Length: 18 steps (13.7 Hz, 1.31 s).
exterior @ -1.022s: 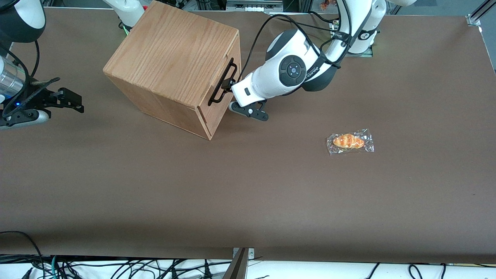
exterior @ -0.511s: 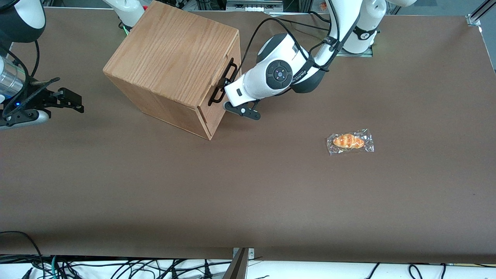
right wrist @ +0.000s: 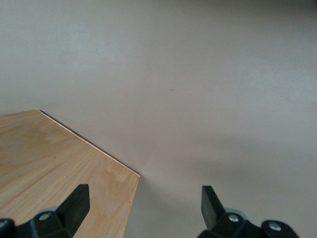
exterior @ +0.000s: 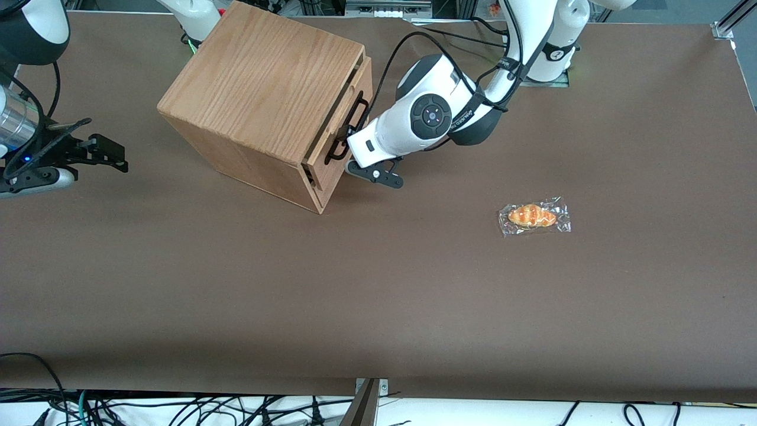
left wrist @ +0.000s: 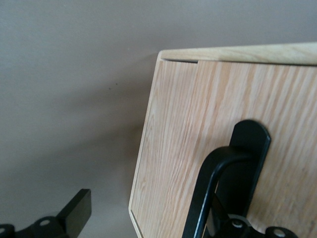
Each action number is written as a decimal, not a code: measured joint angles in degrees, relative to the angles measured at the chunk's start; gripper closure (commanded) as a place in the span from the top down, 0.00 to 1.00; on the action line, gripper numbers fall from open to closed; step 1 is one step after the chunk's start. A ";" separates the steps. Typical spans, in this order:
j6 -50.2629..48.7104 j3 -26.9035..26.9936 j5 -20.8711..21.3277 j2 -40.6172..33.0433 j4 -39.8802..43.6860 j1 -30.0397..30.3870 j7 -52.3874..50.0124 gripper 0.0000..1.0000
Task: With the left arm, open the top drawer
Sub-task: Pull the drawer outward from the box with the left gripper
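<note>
The brown table is carrying a wooden box toward the parked arm's end, sitting turned at an angle to the table's edges. The left arm, glossy white with dark grey joints and a round dark disc on its side, is reaching across to the box's front. The top drawer is standing slightly proud of the box, a narrow dark gap showing along its upper edge; its face is light oak with fine straight grain. That face is pointing toward the working arm's end of the table and a little toward the front camera. Its long black metal bar handle is running along the drawer front, its long axis slanting from farther to nearer the front camera. The black gripper is sitting right at this handle, one finger showing apart from the bar in the wrist view; the jaws are open, not pinching the bar. A wrapped croissant is lying well apart, toward the working arm's end
</note>
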 measured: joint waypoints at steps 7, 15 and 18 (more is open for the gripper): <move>-0.44 0.71 3.30 -0.04 0.17 3.78 0.41 1.00; -2.28 0.38 3.90 -0.16 0.16 6.45 3.35 1.00; -2.49 0.27 3.92 -0.16 0.16 7.01 3.46 1.00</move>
